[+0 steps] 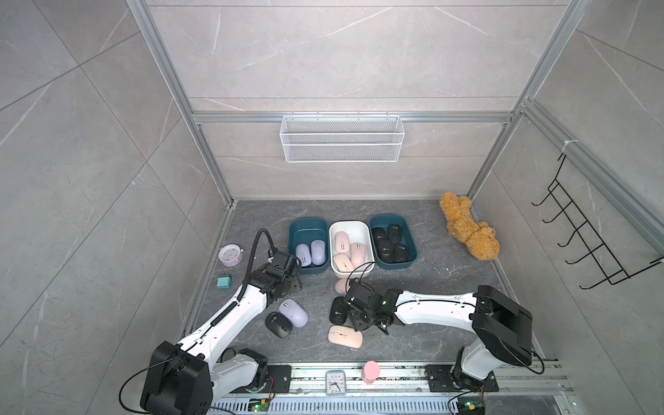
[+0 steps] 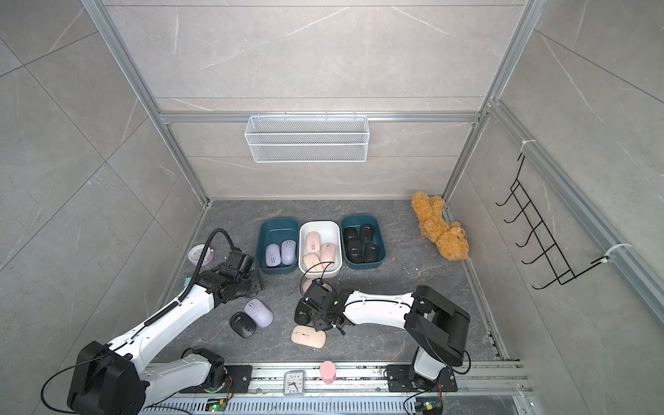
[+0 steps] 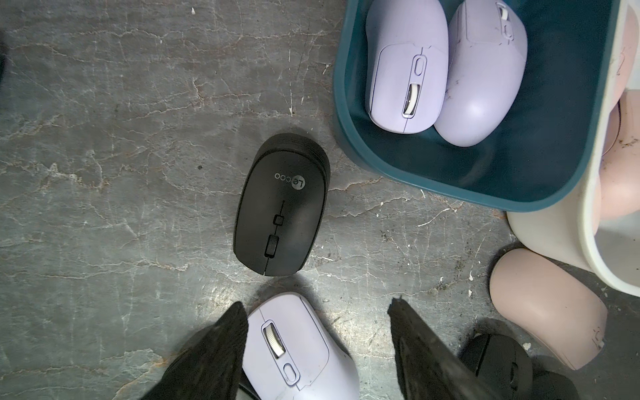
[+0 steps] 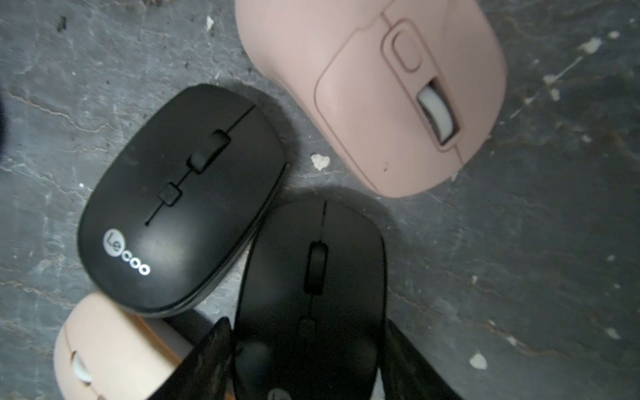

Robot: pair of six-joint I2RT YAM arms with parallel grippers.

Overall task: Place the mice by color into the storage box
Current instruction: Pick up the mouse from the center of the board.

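Right wrist view: the right tool [image 4: 306, 322] is part open around a black mouse [image 4: 311, 277], between its fingers and overlapping a second black mouse [image 4: 180, 201]. Left wrist view: we record the left tool [image 3: 316, 303] with fingers [image 3: 214, 356] apart, a lavender mouse [image 3: 294, 353] showing between them on the worktop [image 3: 104, 138]. In a top view, lavender mice [image 1: 312, 251] sit in the left teal box [image 1: 307, 230], pink mice [image 1: 345, 248] in the white box [image 1: 355, 230], black mice [image 1: 390, 244] in the right teal box [image 1: 405, 230].
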